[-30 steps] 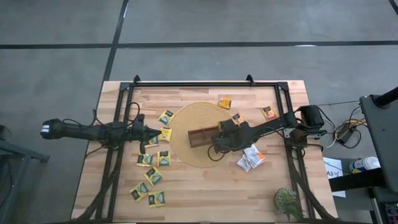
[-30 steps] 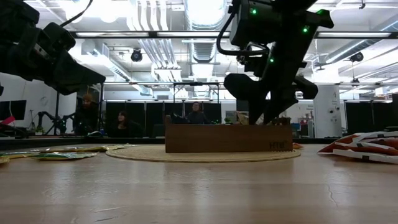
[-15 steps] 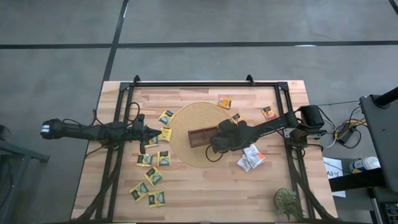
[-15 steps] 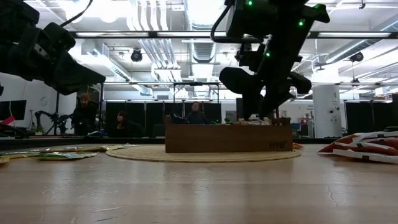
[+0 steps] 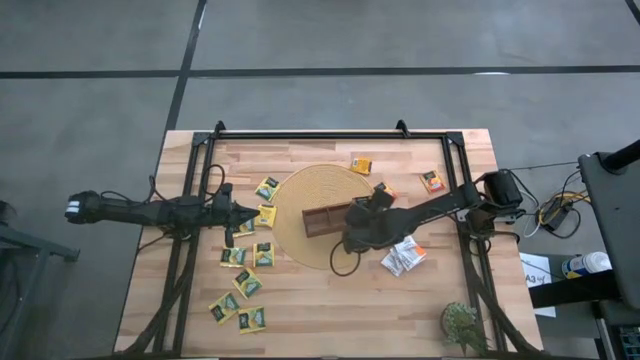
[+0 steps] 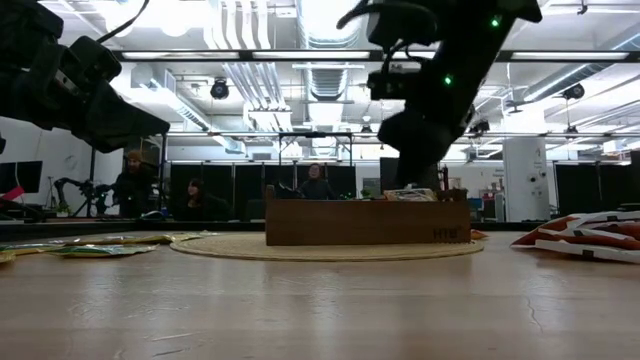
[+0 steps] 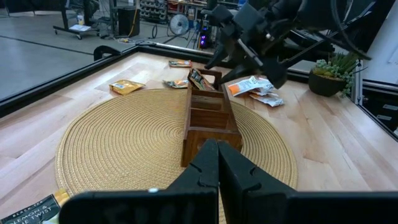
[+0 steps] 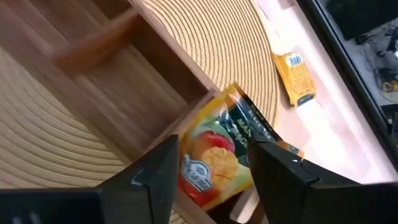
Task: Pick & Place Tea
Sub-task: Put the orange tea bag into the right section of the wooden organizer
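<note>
Orange, with a fruit picture on it, one tea packet [image 8: 214, 165] sits tilted in the right-end compartment of the wooden tray [image 5: 322, 218]. It leans on the end wall and nothing holds it. The right tool [image 8: 214, 148] hangs at a slant over it, released, its fingers spread to either side and clear of the packet. A second ago this tool was down at tray height; it has since lifted. I read that as one drop finished and the arm freed for the next pick.

Beyond the tray, the round woven mat [image 5: 300, 190] carries no other packets. A few orange ones [image 5: 361, 165] lie along its far right side, and white ones [image 5: 405, 255] lie just right of it. A yellow-green group [image 5: 250, 283] lies well to the left. The left tool [image 7: 217, 163] waits there, clenched on nothing and unmoved.

Room above the mat is open. The black frame rails [image 5: 330, 134] edge the surface [image 5: 330, 300], and a small plant [image 5: 462, 325] stands at the near right corner, well apart from the packets.
</note>
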Available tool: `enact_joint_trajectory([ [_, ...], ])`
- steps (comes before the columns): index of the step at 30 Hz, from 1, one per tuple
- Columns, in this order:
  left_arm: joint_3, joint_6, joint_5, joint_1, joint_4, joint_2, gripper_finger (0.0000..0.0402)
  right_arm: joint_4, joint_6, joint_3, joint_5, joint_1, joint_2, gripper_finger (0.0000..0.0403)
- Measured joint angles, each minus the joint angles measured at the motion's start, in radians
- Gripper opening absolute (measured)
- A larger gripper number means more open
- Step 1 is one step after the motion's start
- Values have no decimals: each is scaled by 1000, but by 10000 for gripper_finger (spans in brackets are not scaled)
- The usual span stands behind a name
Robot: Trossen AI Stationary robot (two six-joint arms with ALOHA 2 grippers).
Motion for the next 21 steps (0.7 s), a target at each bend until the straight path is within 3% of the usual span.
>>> enact_joint_trajectory([
  [7, 0, 0, 0, 0, 0, 0, 0, 1, 24, -56, 50, -25, 0, 163],
  [21, 0, 0, 0, 0, 0, 0, 0, 49, 77, -99, 41, -48, 0, 137],
])
